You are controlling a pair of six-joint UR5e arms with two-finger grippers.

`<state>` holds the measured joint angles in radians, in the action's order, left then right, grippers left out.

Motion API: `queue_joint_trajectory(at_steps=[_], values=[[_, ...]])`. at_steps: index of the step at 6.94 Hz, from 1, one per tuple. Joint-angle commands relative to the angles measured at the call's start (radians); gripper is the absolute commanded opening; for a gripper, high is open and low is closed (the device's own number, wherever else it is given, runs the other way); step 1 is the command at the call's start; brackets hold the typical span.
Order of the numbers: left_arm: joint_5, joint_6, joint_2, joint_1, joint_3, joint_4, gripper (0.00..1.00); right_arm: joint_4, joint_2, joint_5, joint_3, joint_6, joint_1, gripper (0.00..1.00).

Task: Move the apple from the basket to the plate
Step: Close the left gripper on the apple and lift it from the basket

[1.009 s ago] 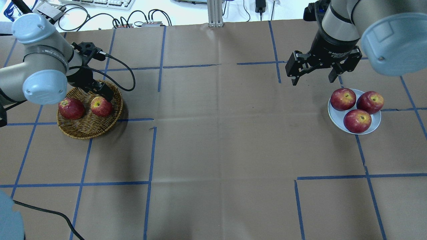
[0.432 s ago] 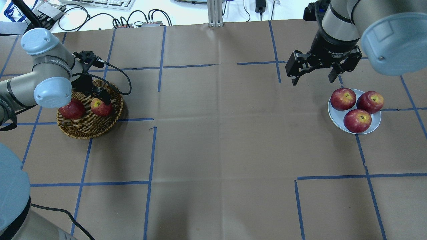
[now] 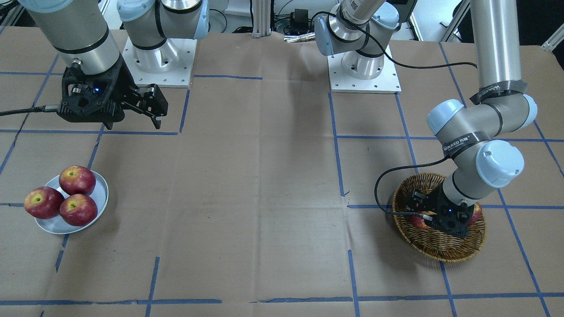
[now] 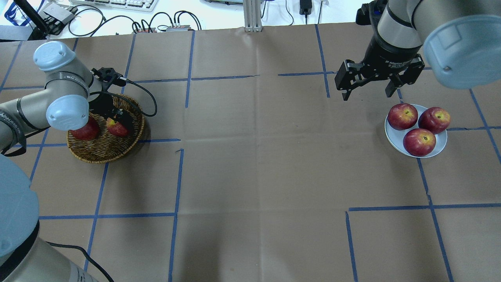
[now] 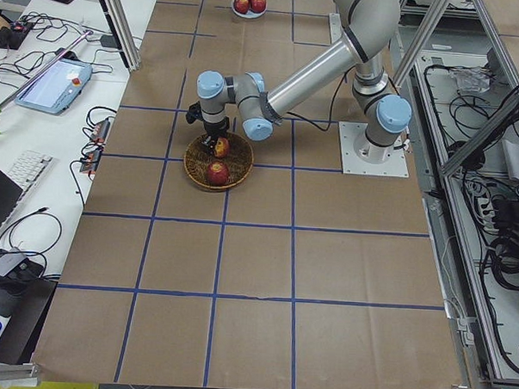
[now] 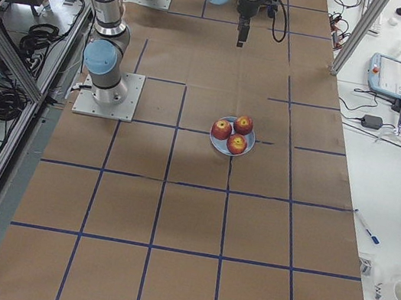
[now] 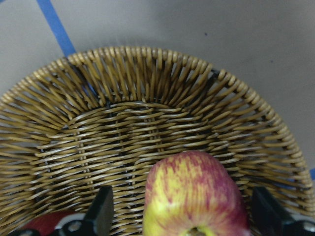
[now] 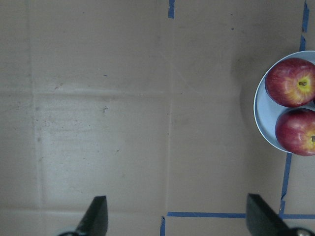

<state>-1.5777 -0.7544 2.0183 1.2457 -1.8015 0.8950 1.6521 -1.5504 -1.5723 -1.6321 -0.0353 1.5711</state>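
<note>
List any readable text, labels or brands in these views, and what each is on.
"WANJEED", then characters too blurred to read: band on the left arm.
Lettering too small to read: body of the right end effector.
Nothing else legible.

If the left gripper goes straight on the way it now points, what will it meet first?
Most likely the yellow-streaked apple: in the wrist view it sits right between the open fingers of the left gripper. The basket floor lies behind it. The remaining depth is hard to judge.
</note>
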Motion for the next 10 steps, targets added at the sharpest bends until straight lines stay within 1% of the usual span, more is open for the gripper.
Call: queue_joint_trajectory(at_steps=[1,2,3,4,5,6,8,9,10], values=[[-0.005,0.003,-0.010,0.001,0.005,0.013,0.42,-0.001,0.000,0.000,0.000,0.000,0.000,1.00],[-0.005,0.015,-0.033,0.020,0.014,0.024,0.42,0.000,0.000,0.000,0.000,0.000,0.000,1.00],[0.001,0.111,-0.085,0.040,0.016,0.048,0.42,0.000,0.000,0.000,0.000,0.000,0.000,1.00],[0.002,0.230,-0.136,0.126,0.045,0.121,0.42,0.000,0.001,0.000,0.000,0.000,0.000,1.00],[0.001,0.388,-0.157,0.227,0.085,0.198,0.42,0.000,0.000,0.002,0.001,0.000,0.000,1.00],[-0.004,0.499,-0.156,0.315,0.114,0.234,0.42,0.000,0.000,0.002,0.000,0.000,0.000,1.00],[0.005,0.722,-0.126,0.469,0.119,0.216,0.41,0.000,0.001,0.000,0.000,0.000,0.000,1.00],[0.005,0.825,-0.083,0.553,0.120,0.168,0.39,0.000,0.000,0.002,0.000,0.000,0.000,1.00],[0.007,0.905,-0.020,0.631,0.122,0.084,0.40,0.000,0.001,0.002,0.000,0.000,0.000,1.00]])
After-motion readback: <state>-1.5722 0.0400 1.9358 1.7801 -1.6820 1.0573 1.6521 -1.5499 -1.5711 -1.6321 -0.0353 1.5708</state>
